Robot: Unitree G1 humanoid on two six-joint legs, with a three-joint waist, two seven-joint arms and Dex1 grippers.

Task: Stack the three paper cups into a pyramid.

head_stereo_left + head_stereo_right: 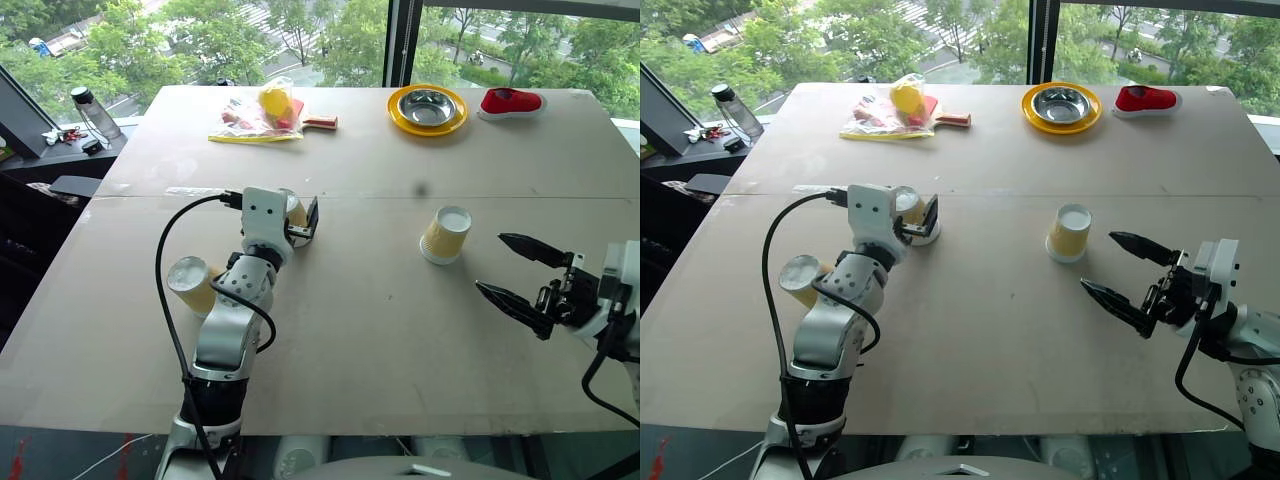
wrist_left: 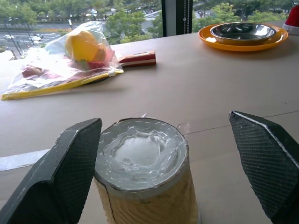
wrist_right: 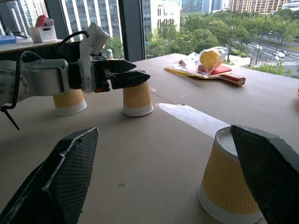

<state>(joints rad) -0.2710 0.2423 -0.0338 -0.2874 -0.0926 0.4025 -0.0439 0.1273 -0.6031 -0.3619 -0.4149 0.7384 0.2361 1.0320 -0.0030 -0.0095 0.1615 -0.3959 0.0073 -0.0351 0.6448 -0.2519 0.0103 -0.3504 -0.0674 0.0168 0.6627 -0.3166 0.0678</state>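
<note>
Paper cups, all three upside down on the table (image 1: 360,330), none stacked: one at mid-table (image 1: 445,235), one near the left edge (image 1: 190,284) beside the left forearm, one (image 2: 145,172) between the left gripper's fingers. L arm stretches fwd, roughly level, left gripper (image 1: 300,218) wide around that cup's top, pads (image 2: 70,172) not pressing it. R arm sits back at the right edge, angled inward; right gripper (image 1: 520,272) spread wide, empty, pointing at the mid-table cup, short of it.
</note>
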